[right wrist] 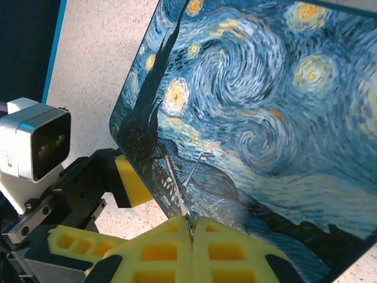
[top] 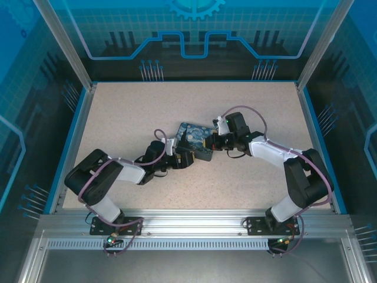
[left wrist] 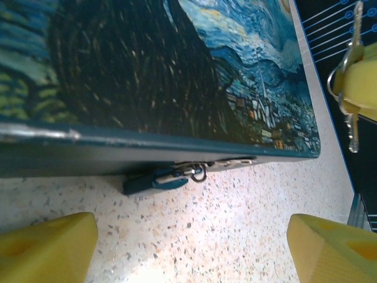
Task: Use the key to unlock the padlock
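The small blue padlock [left wrist: 154, 180] lies on the table against the lower front edge of the painted tin [left wrist: 177, 71], its thin shackle [left wrist: 198, 173] hooked at the tin's latch. My left gripper [left wrist: 191, 230] is open. Its yellow fingers [left wrist: 50, 247] stand wide on either side, a short way in front of the padlock, with bare table between them. My right gripper [right wrist: 191, 223] is shut on the key [right wrist: 179, 188], whose thin metal shaft points out over the tin's lid. In the left wrist view the key [left wrist: 352, 127] shows on a ring in the right gripper's yellow fingers [left wrist: 360, 88].
The blue-and-yellow swirl tin [top: 196, 140] sits mid-table between the left gripper [top: 188, 158] and the right gripper [top: 217, 142]. The left arm's wrist camera [right wrist: 35, 144] is close to the tin's corner. Blue walls ring the speckled table [top: 147, 112].
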You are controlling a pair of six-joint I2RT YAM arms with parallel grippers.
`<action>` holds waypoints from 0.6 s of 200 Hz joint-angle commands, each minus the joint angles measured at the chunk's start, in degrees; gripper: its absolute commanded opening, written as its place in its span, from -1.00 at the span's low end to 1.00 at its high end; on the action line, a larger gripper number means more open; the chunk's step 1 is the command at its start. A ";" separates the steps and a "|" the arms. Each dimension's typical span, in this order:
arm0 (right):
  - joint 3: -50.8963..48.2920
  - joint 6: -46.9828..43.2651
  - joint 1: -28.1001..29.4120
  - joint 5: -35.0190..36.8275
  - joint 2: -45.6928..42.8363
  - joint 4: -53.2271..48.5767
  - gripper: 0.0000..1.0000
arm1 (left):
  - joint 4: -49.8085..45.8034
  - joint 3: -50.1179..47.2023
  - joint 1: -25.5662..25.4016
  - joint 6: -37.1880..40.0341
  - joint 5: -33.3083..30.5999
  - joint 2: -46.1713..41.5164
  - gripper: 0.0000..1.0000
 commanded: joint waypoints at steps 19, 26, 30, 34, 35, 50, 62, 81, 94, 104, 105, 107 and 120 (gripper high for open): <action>1.79 -1.65 -0.98 1.18 1.97 -2.69 -1.00 | 5.44 -0.19 -1.11 0.60 -3.65 2.72 0.69; 1.76 -1.69 -0.96 1.07 2.28 -2.61 -1.00 | 5.29 -0.06 -1.19 0.76 -3.90 2.93 0.69; 1.72 -1.70 -0.93 1.11 2.47 -2.52 -1.00 | 5.43 -0.02 -1.19 0.83 -3.92 3.05 0.69; 1.68 -1.66 -0.97 0.96 2.66 -2.45 -1.00 | 5.44 -0.03 -1.26 0.93 -4.00 3.12 0.69; 1.63 -1.64 -0.98 0.96 2.71 -2.39 -1.00 | 5.45 -0.03 -1.31 0.94 -4.05 3.15 0.69; 1.54 -1.57 -1.07 0.78 3.53 -2.17 -1.00 | 5.40 -0.19 -1.32 1.17 -4.36 3.41 0.69; 1.42 -1.58 -1.07 0.88 4.02 -2.40 -1.00 | 5.27 -0.29 -1.37 1.18 -4.77 3.61 0.69; 1.22 -1.67 -1.24 1.39 4.40 -3.21 -1.00 | 5.22 -0.33 -1.37 1.39 -5.01 3.90 0.69; 0.97 -1.75 -1.41 1.52 4.51 -3.40 -1.00 | 5.70 -0.33 -1.52 1.49 -4.96 4.30 0.69; 0.72 -1.67 -1.61 1.42 4.61 -3.53 -1.00 | 6.01 -0.26 -1.54 1.59 -4.96 4.55 0.69; 0.71 -1.69 -1.64 1.45 4.61 -3.55 -1.00 | 6.08 -0.28 -1.54 1.63 -4.92 4.61 0.69; 0.71 -1.70 -1.67 1.45 4.62 -3.57 -1.00 | 6.18 -0.29 -1.61 1.72 -4.90 4.65 0.69; 0.53 -1.64 -1.88 1.48 4.75 -3.63 -1.00 | 6.33 -0.19 -1.79 2.13 -5.13 4.97 0.69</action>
